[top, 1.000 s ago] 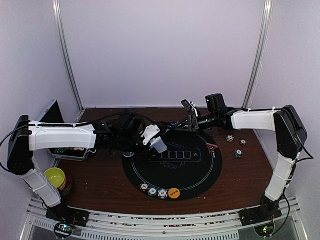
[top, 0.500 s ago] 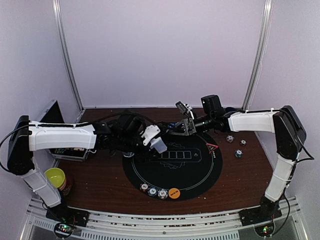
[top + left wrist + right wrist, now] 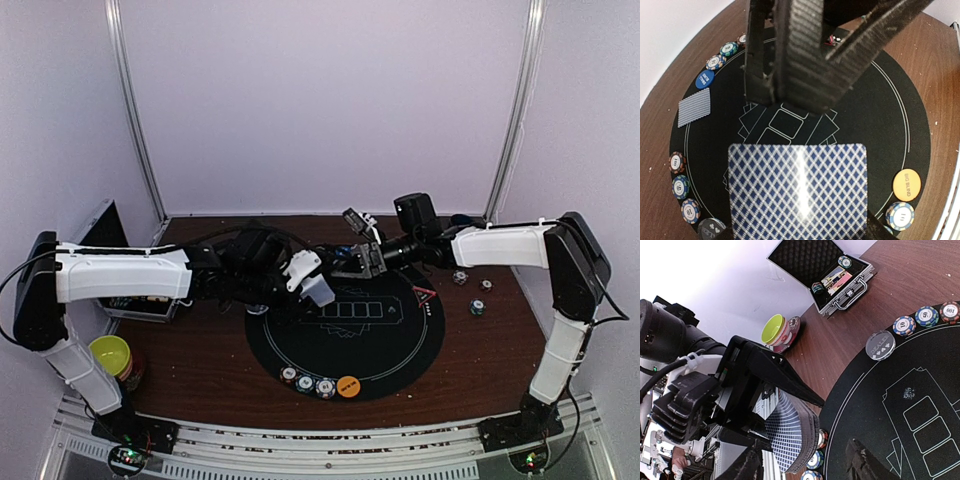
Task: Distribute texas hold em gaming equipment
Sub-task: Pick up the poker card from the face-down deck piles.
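We see the left gripper (image 3: 316, 286) closed tight on a deck of grey-blue-backed cards (image 3: 797, 195), holding it over the left part of the round black mat (image 3: 400, 345). The right gripper (image 3: 356, 245) hovers just beyond the deck, its jaws parted with nothing between them. In the left wrist view its ribbed fingers (image 3: 800, 55) hang over the deck's far edge. On the mat lie a single face-down card (image 3: 694, 107) with a blue button (image 3: 704, 79) beside it, an orange button (image 3: 348, 386) next to a row of striped chips (image 3: 305, 382) at the near rim, and a red triangle marker (image 3: 424, 294). A few loose chips (image 3: 478, 307) sit on the brown table (image 3: 200, 360) right of the mat. The yellow-green bowl (image 3: 110, 354) stands at the near left.
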Available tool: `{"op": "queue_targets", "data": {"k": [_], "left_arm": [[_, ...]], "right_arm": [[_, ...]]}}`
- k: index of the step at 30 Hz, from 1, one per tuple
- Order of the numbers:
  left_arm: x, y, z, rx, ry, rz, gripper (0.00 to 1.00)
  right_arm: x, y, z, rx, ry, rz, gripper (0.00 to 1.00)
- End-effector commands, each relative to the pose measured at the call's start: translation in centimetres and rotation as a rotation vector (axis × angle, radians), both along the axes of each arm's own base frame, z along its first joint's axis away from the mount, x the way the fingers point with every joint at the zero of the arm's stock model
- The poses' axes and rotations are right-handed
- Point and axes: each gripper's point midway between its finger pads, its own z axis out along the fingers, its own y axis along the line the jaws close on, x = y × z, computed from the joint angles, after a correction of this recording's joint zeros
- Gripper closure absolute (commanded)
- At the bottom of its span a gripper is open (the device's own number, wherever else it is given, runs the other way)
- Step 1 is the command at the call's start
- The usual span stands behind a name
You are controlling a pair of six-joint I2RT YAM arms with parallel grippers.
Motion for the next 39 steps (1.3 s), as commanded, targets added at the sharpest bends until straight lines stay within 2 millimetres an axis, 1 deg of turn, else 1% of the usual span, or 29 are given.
{"op": "queue_targets", "data": {"k": [1,5,11,13,15,20,28,32,36,38,39], "left_arm": [[0.0,-0.4,2.5,-0.054,-0.051,-0.009,0.40],[0.0,-0.4,2.4,-0.052,-0.051,-0.009,0.40],[0.0,-0.4,2.4,-0.050,-0.052,-0.009,0.40],[-0.1,-0.4,2.4,-0.051,-0.052,-0.011,0.40],[-0.1,-0.4,2.5,-0.051,-0.054,-0.012,0.40],[-0.3,-0.5,2.4,-0.050,-0.055,-0.019,0.40],[-0.3,-0.6,2.3,-0.046,-0.057,-0.023,0.40],[-0.3,-0.6,2.2,-0.045,-0.057,-0.025,0.40],[-0.3,-0.6,2.2,-0.043,-0.055,-0.025,0.40],[-0.3,-0.6,2.1,-0.043,-0.055,-0.027,0.40],[-0.3,-0.6,2.2,-0.044,-0.055,-0.027,0.40]], "right_arm": [[-0.3,0.8,-0.8,-0.015,0.002,0.012,0.43],[-0.8,1.4,-1.6,-0.034,0.009,0.034,0.42],[-2.2,2.3,-1.8,-0.045,0.002,0.073,0.42],[-2.3,2.6,-2.0,-0.058,-0.009,0.076,0.42],[-2.2,2.7,-2.3,-0.071,-0.009,0.066,0.41],[-1.1,3.0,-2.9,-0.085,0.037,0.004,0.41],[-0.1,3.3,-3.8,-0.089,0.117,-0.044,0.44],[0.4,3.2,-3.8,-0.075,0.159,-0.055,0.44],[0.2,3.4,-3.6,-0.057,0.187,-0.043,0.44],[0.4,3.3,-3.8,-0.064,0.179,-0.054,0.47],[0.5,3.3,-4.0,-0.072,0.176,-0.062,0.50]]}}
